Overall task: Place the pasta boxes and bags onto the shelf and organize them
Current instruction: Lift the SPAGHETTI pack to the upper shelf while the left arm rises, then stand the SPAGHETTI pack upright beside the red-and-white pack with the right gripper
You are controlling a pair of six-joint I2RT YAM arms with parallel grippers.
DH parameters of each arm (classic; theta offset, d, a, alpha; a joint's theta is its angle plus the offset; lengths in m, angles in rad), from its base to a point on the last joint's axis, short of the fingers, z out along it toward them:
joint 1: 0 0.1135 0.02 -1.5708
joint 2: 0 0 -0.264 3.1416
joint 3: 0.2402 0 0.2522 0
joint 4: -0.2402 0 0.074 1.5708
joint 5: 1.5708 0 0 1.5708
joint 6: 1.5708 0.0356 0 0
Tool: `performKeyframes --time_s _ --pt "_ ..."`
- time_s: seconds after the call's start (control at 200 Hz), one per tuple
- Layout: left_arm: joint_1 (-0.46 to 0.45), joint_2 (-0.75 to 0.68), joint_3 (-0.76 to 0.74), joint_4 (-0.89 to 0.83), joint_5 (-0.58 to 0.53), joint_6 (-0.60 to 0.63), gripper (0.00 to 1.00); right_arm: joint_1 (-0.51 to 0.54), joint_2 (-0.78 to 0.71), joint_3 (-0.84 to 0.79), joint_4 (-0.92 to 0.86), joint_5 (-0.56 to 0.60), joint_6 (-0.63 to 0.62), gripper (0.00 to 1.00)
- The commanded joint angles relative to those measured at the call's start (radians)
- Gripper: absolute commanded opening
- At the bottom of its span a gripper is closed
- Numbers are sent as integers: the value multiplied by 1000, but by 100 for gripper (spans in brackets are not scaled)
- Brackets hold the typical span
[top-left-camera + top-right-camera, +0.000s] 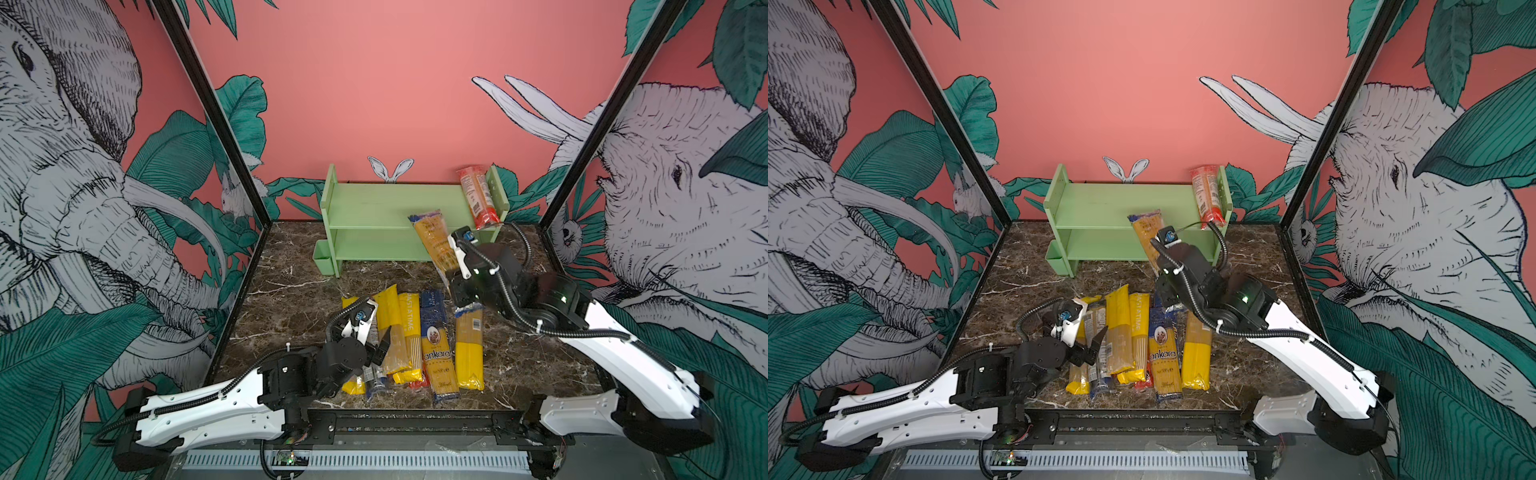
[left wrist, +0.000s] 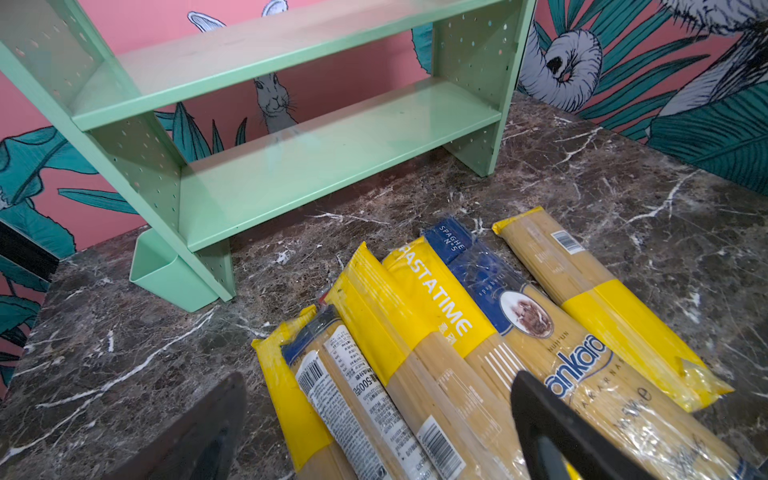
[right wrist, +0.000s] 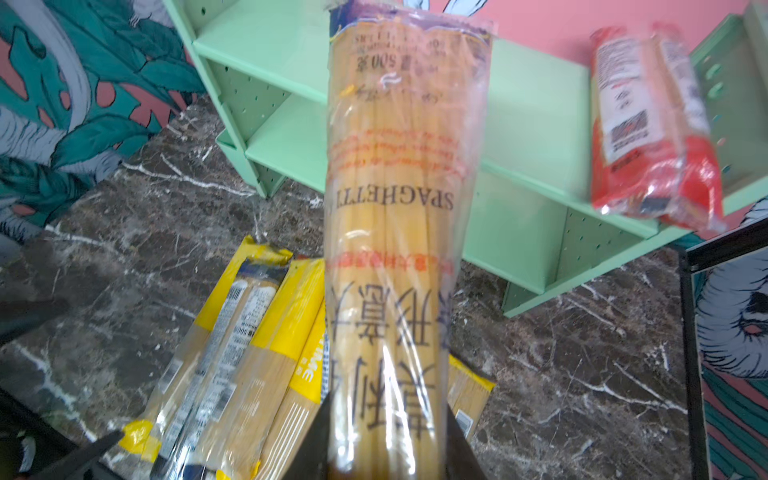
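Right fingers [image 3: 313, 453] are clamping a spaghetti bag [image 3: 395, 187], holding it tilted before the shelf [image 1: 365, 203]; I'm seeing left fingers [image 2: 544, 428] hanging wide open over the pile [image 1: 436, 353] on the worktop [image 1: 291, 299], a red bag [image 1: 478, 199] lying on the top tier.

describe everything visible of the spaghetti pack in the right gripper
Long narrow clear plastic bag of pale yellow spaghetti, printed SPAGHETTI in black, with red text, large Chinese characters and a dark blue far end. The right gripper is shut on its near end, holding it tilted above the table, pointing at the green shelf.
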Motion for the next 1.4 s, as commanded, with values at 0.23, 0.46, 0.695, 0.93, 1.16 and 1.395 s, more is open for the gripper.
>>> performKeyframes --time_s 0.23,0.46,0.695,0.93,1.16,1.395 --pt "100 66 90 -11 37 117 99 -219 299 415 165 -5 -205 0" --pt "226 123 117 35 191 139 100 -354 580 758 126 -56 -248 0" --pt "357 269 283 89 343 215 100 -450 741 939 90 -141 -216 0" --pt "404 474 526 159 462 299 100 -475 773 922 101 -150 -212 0" --pt "410 554 617 200 503 307 100 -494 790 910 113 -109 -211 0" --pt "412 546 595 214 494 297 99 -521 808 902 116 -115 -185 0"
